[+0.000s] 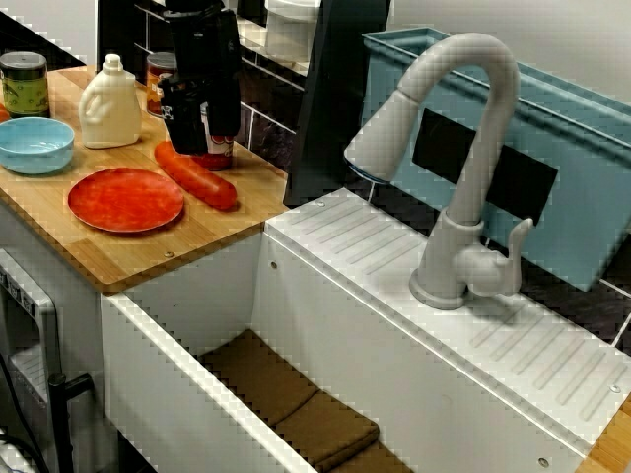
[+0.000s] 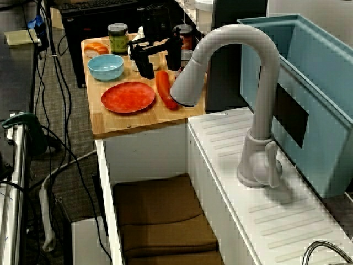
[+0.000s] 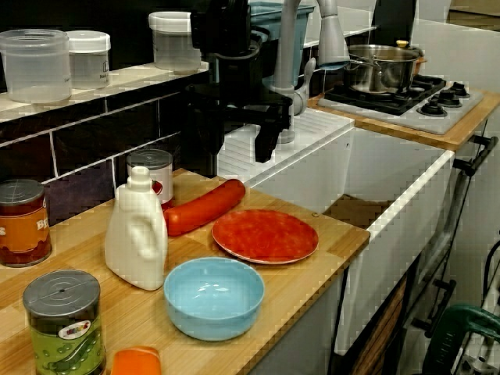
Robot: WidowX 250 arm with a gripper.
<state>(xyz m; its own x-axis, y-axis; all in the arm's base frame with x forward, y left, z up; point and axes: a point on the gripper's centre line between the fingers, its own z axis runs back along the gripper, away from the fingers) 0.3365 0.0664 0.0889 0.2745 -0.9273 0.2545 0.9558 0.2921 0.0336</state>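
Desk (image 3: 78, 281) holdings, view from the desk's end:
- White bottle (image 3: 137, 234).
- Blue bowl (image 3: 213, 297).
- Red-labelled can (image 3: 152, 168).
- Red sausage (image 3: 205, 207), lying flat between can and red plate (image 3: 266, 234).
- Gripper (image 3: 232, 160), jaws spread, hovering above the sausage's far end.

Handling, judged: descend straight, straddle the sausage's narrow width, stay clear of the can.
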